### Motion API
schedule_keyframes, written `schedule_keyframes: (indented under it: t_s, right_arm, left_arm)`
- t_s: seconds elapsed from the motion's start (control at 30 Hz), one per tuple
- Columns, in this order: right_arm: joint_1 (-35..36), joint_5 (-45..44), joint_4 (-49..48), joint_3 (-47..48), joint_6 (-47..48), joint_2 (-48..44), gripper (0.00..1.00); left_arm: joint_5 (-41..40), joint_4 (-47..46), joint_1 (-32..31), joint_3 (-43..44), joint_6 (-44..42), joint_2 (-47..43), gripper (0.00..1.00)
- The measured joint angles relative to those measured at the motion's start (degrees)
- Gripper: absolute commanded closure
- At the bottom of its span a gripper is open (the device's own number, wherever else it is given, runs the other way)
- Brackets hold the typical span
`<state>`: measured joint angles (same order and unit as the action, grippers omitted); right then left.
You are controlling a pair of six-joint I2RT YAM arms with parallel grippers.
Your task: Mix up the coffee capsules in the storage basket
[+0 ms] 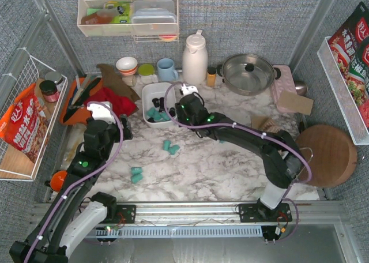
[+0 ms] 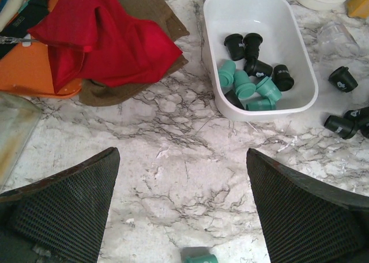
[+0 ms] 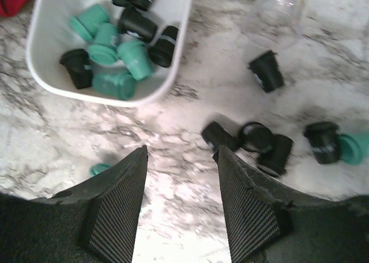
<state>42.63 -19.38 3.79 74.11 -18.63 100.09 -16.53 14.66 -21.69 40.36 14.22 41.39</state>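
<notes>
Right gripper: jaws half-open, empty, just outside storage basket; loose black coffee capsules just beyond jaw tips. Left gripper: jaws wide, empty, short of basket.

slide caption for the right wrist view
Open right fingers above the marble table beside the storage basket of teal and black coffee capsules, more black ones loose.

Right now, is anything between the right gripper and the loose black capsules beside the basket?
Nothing visible is. The right gripper is open over bare marble, with the nearest black capsules just ahead of it. Only marble lies between them and the storage basket, whose wall they must clear.
</notes>
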Motion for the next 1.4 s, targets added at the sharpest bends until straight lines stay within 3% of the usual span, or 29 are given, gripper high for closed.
schedule_keyframes:
  t_s: [0.43,0.73,1.03,1.3,1.4]
  right_arm:
    - [-0.04,-6.99,1.75,-13.62,3.63,-12.22,0.44]
    - [-0.07,-9.42,1.9,-23.82,7.3,-20.98,0.43]
    - [-0.13,-12.9,-0.68,-33.9,11.85,-28.13,0.41]
    - [-0.11,-14.19,-2.25,-36.15,13.6,-34.25,0.4]
    - [-0.11,-14.16,-2.25,-36.83,14.03,-35.54,0.4]
  left_arm:
    - [-1.99,-0.5,0.11,-0.52,0.02,3.58,0.01]
    - [-0.15,0.37,0.13,-1.22,6.56,5.46,0.01]
    - [4.26,9.11,0.07,-1.22,17.77,13.14,0.01]
    - [5.66,20.76,-3.17,1.07,28.13,21.7,0.01]
    - [5.42,23.67,-5.07,0.5,31.58,22.53,0.09]
